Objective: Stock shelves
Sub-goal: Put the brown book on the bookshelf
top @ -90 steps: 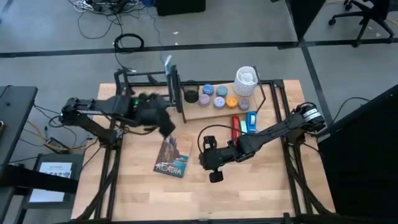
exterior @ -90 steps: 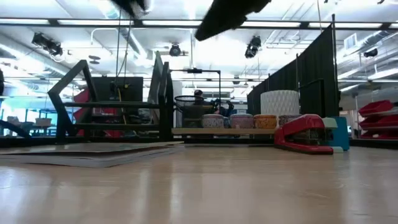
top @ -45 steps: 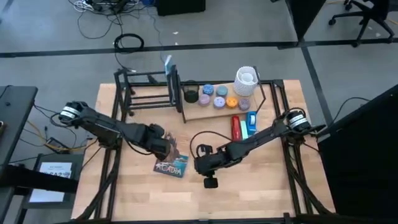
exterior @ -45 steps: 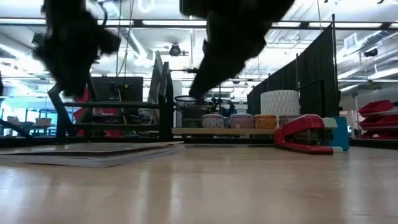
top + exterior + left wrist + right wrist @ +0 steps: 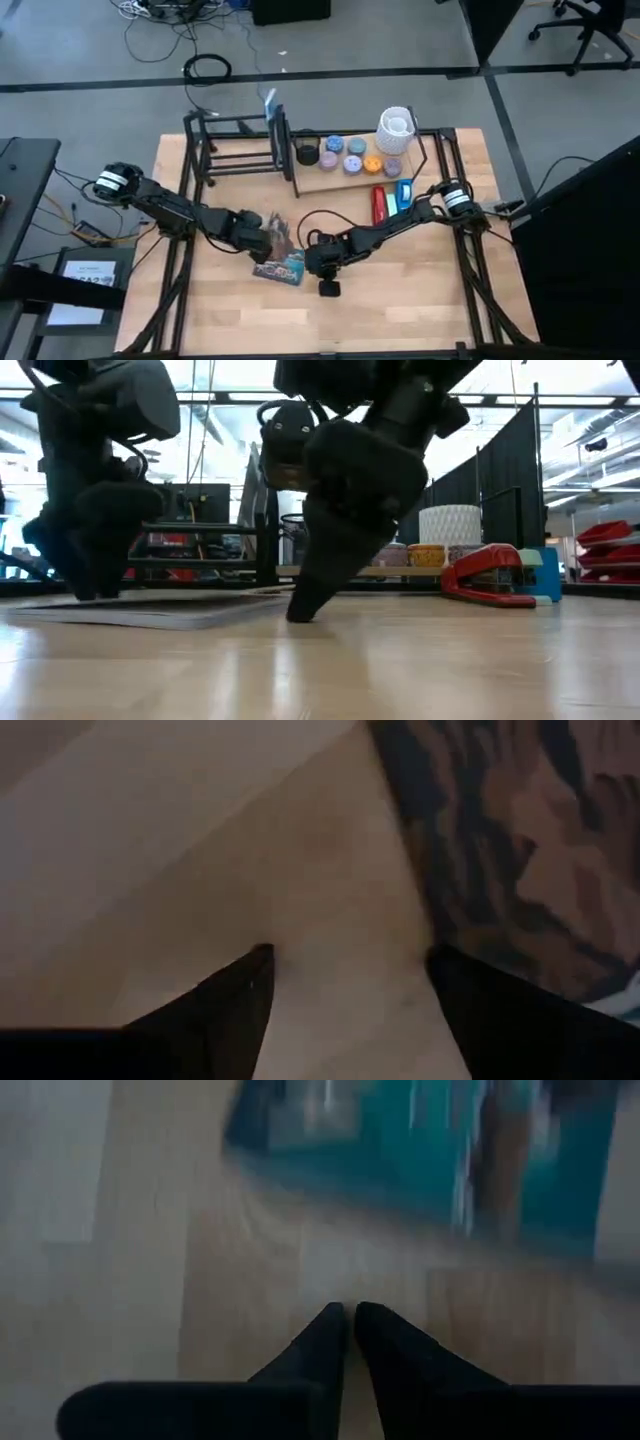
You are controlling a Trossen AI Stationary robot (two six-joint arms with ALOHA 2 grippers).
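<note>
A book (image 5: pixel 281 256) with a teal and brown cover lies flat on the tabletop. The same book shows in the left wrist view (image 5: pixel 520 840) and the right wrist view (image 5: pixel 420 1150). My left gripper (image 5: pixel 262 240) stands open at the book's left edge, fingers pointing down. My right gripper (image 5: pixel 304 262) is shut and low, just off the book's right edge. The shelves (image 5: pixel 240 152) stand at the far side: a black barred rack joined to a pale board (image 5: pixel 350 172) carrying several small tins. My left gripper (image 5: pixel 345 970) straddles the book's left edge: one fingertip (image 5: pixel 500 1010) over the cover's edge, the other (image 5: pixel 235 995) over bare wood. I cannot tell whether either touches. My right gripper (image 5: pixel 297 612) comes down slanting, its shut fingertips (image 5: pixel 335 1330) on the bare tabletop short of the book's right edge.
A red stapler (image 5: pixel 379 205) and a blue box (image 5: pixel 404 194) lie in front of the board. A white perforated cup (image 5: pixel 396 130) stands at the board's right end. Bare wood (image 5: pixel 400 300) spreads along the near side.
My left gripper has come from beside the rack toward the near edge and down to the book's left edge. My right gripper has gone toward the table's left and down to the tabletop beside the book's right edge.
</note>
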